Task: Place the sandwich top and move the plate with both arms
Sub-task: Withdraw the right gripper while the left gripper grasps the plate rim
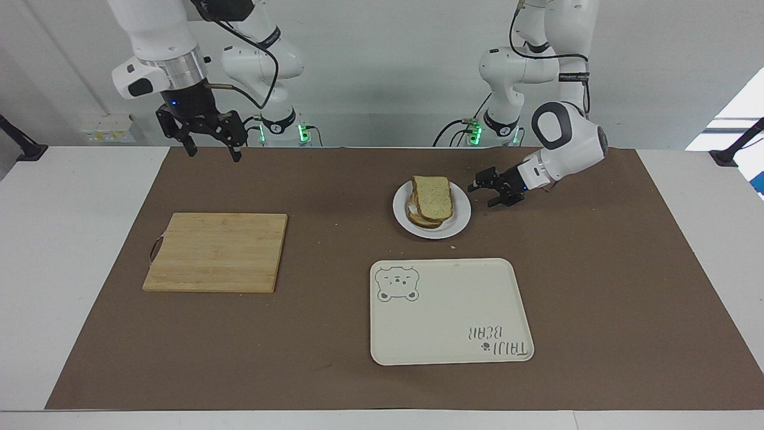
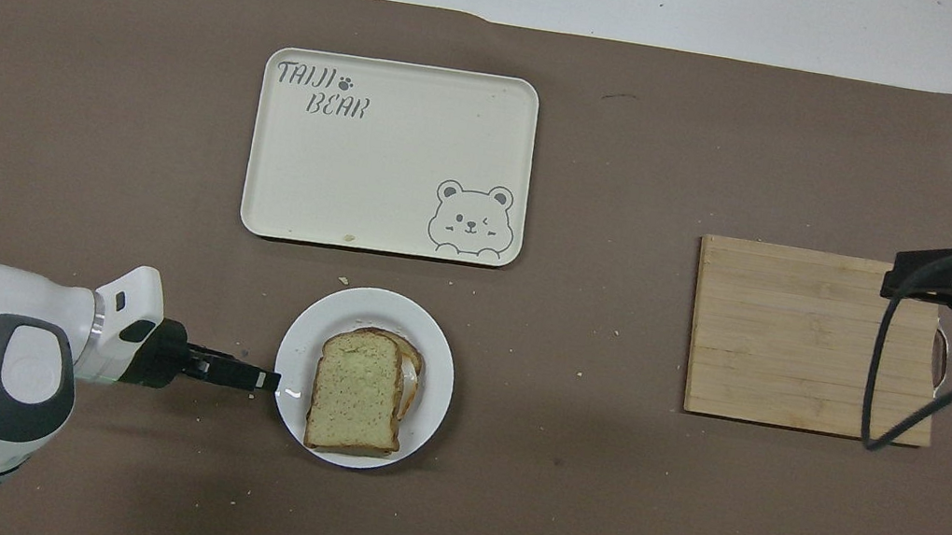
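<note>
The sandwich top (image 1: 433, 196) lies on the stacked slices on the plate (image 1: 459, 224), seen from above as the sandwich top (image 2: 356, 393) on the plate (image 2: 296, 345). My left gripper (image 1: 481, 197) is open and low beside the plate's rim, on the side toward the left arm's end of the table. From above the left gripper (image 2: 266, 381) reaches the rim; I cannot tell if it touches. My right gripper (image 1: 213, 152) is open, empty and high up. From above the right gripper (image 2: 891, 279) is over the cutting board's corner.
A cream tray (image 1: 513, 334) with a bear drawing lies farther from the robots than the plate; it also shows from above (image 2: 389, 155). A wooden cutting board (image 1: 215, 251) lies toward the right arm's end of the table, also seen from above (image 2: 805, 336). Crumbs dot the brown mat.
</note>
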`<state>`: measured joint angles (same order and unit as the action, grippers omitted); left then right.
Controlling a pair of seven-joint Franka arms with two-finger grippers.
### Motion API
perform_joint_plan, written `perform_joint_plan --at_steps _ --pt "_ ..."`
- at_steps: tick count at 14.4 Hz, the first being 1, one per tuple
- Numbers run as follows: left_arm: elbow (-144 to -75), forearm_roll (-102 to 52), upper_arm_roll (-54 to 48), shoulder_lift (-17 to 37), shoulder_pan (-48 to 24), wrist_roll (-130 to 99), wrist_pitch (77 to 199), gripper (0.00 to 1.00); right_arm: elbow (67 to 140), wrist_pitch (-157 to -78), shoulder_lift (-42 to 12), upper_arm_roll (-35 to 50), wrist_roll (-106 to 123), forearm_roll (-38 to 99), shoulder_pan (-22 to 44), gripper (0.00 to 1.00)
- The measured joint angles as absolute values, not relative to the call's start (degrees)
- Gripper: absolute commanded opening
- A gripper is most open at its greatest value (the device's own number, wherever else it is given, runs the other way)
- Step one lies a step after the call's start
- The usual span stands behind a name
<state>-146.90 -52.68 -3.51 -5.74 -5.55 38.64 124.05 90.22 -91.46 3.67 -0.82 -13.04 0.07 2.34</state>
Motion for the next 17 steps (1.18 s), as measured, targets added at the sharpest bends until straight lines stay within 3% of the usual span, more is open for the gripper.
perform_joint_plan --at_steps 4,10,11,12,13,17 --pt "-150.06 -54.75 -3.48 -6.46 -8.59 39.59 127.00 0.49 91.38 -90.27 3.84 -1.07 -11.23 0.06 -0.15 1.00" --pt "-151.49 -59.03 -3.49 -6.49 -12.01 40.48 129.29 0.38 94.05 -90.27 5.38 -0.32 -11.06 0.06 -0.21 1.00" --pt "-151.77 -60.10 -3.48 -6.30 -13.16 40.66 130.41 0.28 94.24 -90.25 5.52 -0.39 -11.06 0.06 -0.27 1.00" --pt "-151.96 -61.03 -3.48 -6.06 -14.24 40.69 131.39 0.09 94.37 -90.24 5.60 -0.42 -11.05 0.06 -0.30 1.00" --pt "-152.03 -61.94 -3.48 -5.91 -15.07 40.72 131.87 0.00 94.41 -90.23 5.61 -0.44 -11.05 0.06 -0.32 1.00" --pt "-151.77 -63.80 -3.08 -6.15 -15.27 40.82 130.30 0.00 94.41 -90.24 5.61 -0.48 -11.05 0.06 -0.34 1.00"
